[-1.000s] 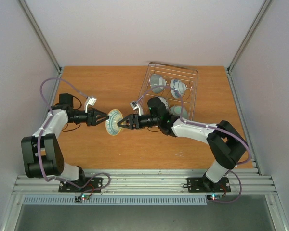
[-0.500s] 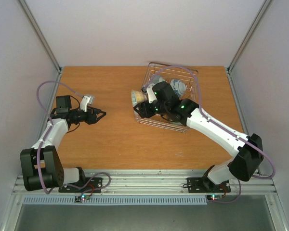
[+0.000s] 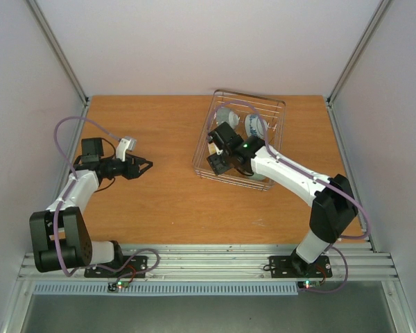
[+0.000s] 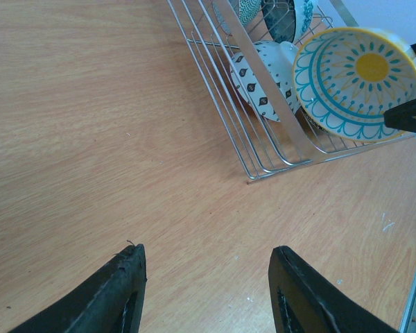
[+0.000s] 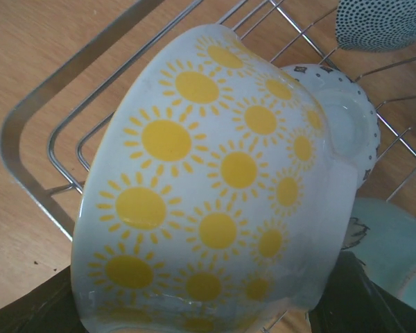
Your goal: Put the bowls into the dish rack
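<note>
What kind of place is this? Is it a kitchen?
Probably a robot test booth, not a kitchen: two black-and-white robot arms bolted to a metal rail, a wooden tabletop, plain pale walls.

White-black arms (image 3: 291, 177), purple cables (image 3: 83, 118), black left tool (image 4: 206, 277)

1. Soft, even, bright light falls from above in the overhead view; the table (image 3: 166, 201) looks matte, and the arms cast faint, short shadows
2. The left wrist view is crisp on the wood grain; the left gripper (image 4: 208, 253) at its bottom edge is dark and slightly soft
3. In the right wrist view the sun-patterned bowl (image 5: 215, 194) fills the frame, slightly soft, with a pale sheen on its glaze
</note>
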`<action>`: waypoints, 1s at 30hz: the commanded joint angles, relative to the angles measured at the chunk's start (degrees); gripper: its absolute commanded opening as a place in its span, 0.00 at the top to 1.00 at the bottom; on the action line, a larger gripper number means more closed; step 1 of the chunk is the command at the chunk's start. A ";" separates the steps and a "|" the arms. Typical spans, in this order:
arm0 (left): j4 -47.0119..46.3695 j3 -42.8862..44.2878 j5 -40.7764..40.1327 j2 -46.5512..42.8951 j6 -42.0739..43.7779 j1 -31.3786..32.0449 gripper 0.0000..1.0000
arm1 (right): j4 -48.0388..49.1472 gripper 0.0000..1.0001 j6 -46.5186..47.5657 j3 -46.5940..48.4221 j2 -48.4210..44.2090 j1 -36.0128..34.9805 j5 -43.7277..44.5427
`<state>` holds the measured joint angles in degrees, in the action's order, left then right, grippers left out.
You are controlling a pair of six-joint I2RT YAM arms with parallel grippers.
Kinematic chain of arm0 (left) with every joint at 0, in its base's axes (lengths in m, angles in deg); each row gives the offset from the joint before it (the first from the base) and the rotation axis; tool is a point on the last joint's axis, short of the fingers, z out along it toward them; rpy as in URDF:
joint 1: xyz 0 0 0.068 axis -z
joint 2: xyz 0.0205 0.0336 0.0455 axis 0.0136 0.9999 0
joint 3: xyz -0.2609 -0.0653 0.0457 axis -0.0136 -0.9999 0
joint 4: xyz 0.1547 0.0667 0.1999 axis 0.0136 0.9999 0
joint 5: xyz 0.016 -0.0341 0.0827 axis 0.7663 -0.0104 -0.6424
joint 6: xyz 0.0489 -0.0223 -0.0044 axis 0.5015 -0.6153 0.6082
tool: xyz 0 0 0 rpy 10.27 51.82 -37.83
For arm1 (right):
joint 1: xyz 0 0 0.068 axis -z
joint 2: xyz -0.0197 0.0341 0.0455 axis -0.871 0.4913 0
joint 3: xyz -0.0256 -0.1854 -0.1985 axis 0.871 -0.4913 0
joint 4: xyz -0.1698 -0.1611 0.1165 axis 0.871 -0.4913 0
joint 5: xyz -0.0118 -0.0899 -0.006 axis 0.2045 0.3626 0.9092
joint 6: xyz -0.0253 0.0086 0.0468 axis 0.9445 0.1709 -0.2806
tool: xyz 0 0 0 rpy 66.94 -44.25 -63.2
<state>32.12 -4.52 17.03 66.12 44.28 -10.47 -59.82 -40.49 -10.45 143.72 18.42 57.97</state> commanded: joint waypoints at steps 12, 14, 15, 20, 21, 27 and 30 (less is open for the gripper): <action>-1.64 0.00 -0.37 0.45 0.51 -0.30 0.51 | -3.53 0.97 2.67 5.05 8.06 -0.11 4.50; -1.61 0.01 -0.32 0.50 0.54 -0.31 0.51 | -3.73 0.98 2.48 5.26 8.66 -0.12 6.31; -1.59 0.00 -0.28 0.54 0.51 -0.32 0.51 | -3.77 0.97 2.39 5.33 8.82 -0.10 7.09; -1.78 0.00 -0.27 0.85 0.58 -0.32 0.51 | -5.31 0.97 2.09 6.46 10.54 -0.25 12.26; -1.82 0.07 -0.27 0.96 0.54 -0.33 0.51 | -5.65 0.97 2.15 6.76 10.96 -0.32 12.88; -1.75 0.19 -0.36 1.33 0.49 -0.32 0.51 | -6.16 0.96 2.47 8.22 13.00 -0.96 13.26; -1.68 0.19 -0.36 1.28 0.49 -0.30 0.51 | -6.85 0.90 2.61 9.43 14.59 -1.59 13.48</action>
<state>32.12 -4.52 16.81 66.91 44.30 -10.47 -64.28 -38.59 -2.93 155.70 17.20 66.89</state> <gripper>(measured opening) 0.493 0.700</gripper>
